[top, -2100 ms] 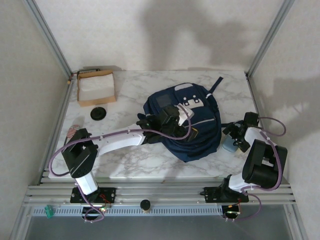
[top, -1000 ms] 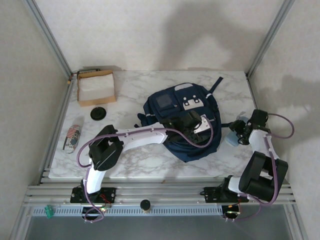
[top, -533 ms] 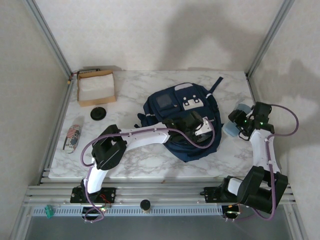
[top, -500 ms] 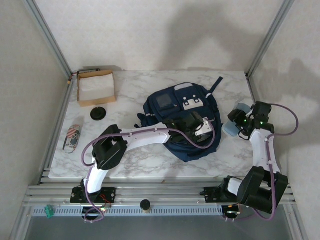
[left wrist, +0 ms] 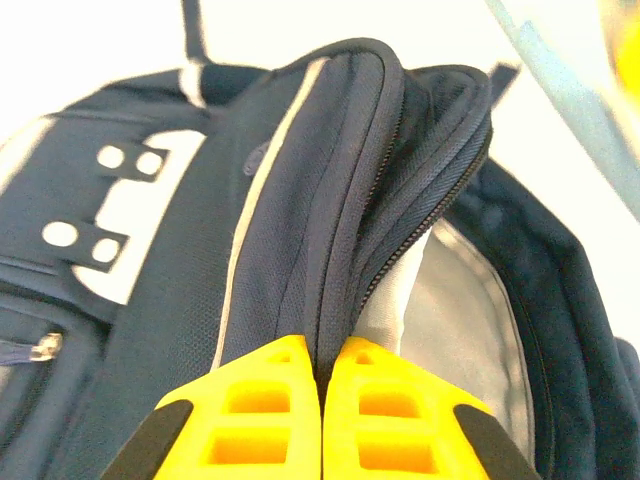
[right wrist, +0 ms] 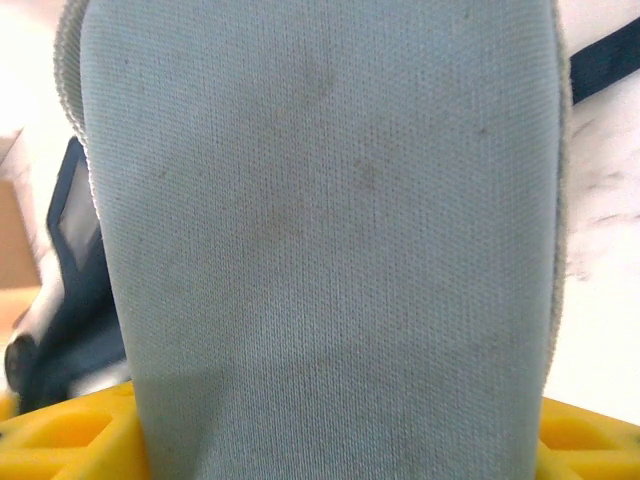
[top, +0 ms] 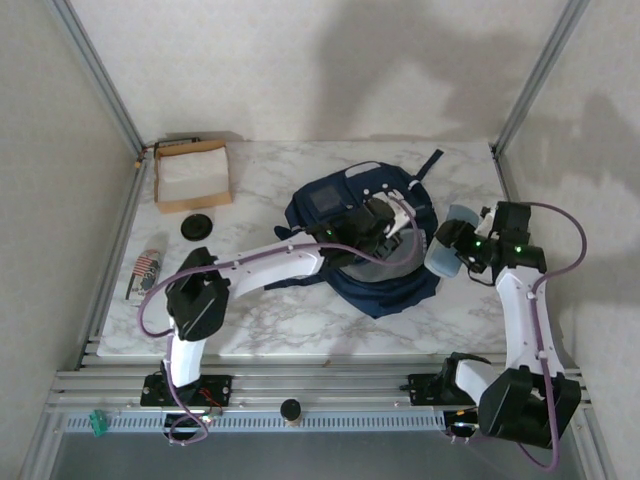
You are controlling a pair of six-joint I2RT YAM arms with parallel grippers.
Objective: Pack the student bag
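Left claw pinched tight on zip flap of large navy blue fabric backpack, mid-counter. Right claw grips pale grey-blue fabric pouch, just beside bag's rt side.

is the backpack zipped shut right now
No, the left tool pinches the student bag by its flap, holding it off the body with the zipper parted and the pale lining showing.

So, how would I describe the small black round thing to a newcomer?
Find the shallow cardboard box at the far left corner of the marble table. Just in front of it, toward the arms, lies the black disc, not touching it. It is round and plain black, unlike the long patterned object nearer the left edge.
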